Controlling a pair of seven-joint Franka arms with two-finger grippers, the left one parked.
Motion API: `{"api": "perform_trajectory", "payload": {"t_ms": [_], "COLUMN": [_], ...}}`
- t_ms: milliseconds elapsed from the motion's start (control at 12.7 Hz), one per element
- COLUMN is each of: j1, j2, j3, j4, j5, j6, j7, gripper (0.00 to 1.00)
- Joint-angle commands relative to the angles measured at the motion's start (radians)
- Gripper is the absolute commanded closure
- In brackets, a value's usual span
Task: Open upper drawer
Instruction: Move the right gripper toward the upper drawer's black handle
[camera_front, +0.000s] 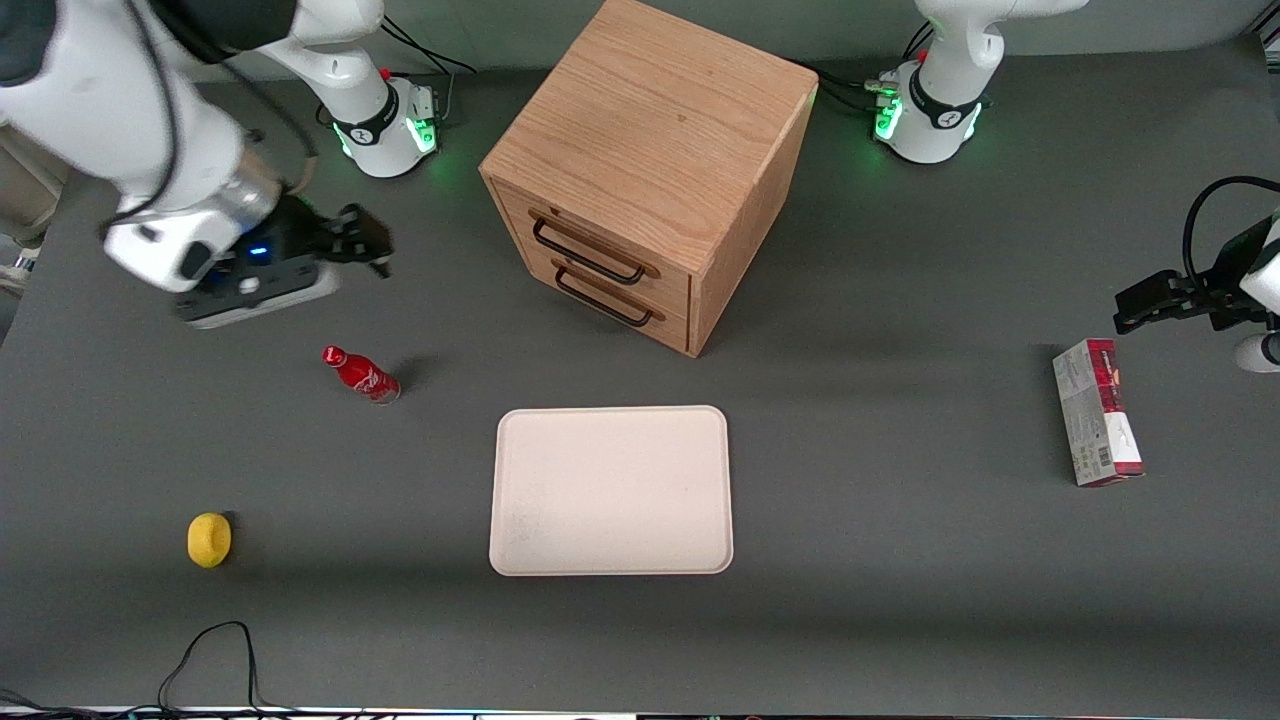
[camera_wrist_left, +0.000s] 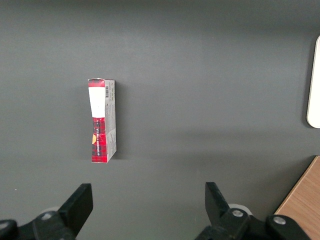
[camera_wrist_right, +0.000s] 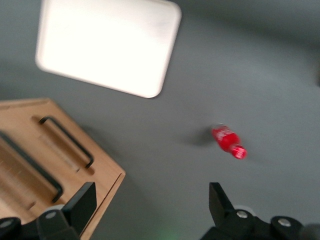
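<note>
Gripper (camera_front: 365, 240) jaws spread wide, empty, near upper drawer (camera_front: 590, 245).

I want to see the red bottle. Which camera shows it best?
The front view: the red bottle stands sharp and whole, nearer the camera than the gripper. The right wrist view shows it blurred. The left wrist view misses it.

Elevated front view; two downward wrist views

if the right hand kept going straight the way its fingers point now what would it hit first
Probably the table. The right hand hangs above the table, open and holding nothing, fingers aimed down at the bare table top; nothing stands between.
</note>
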Motion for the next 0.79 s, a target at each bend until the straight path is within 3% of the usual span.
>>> {"api": "perform_trajectory", "payload": {"t_ms": [0,393,551,708], "j1": [-0.002,-0.001,-0.002,-0.002], "j2": [0.101,0.149,0.198,0.235], "j3": [0.113,0.225,0.258,0.259], "j4": [0.084,0.088,0.089,0.086], "j5": [-0.067,-0.07,-0.04,0.037], "j6": [-0.034,-0.037,-0.034,-0.035], "j7": [-0.193,-0.362,-0.454,-0.494], "gripper": [0.0,0.0,0.0,0.0]}}
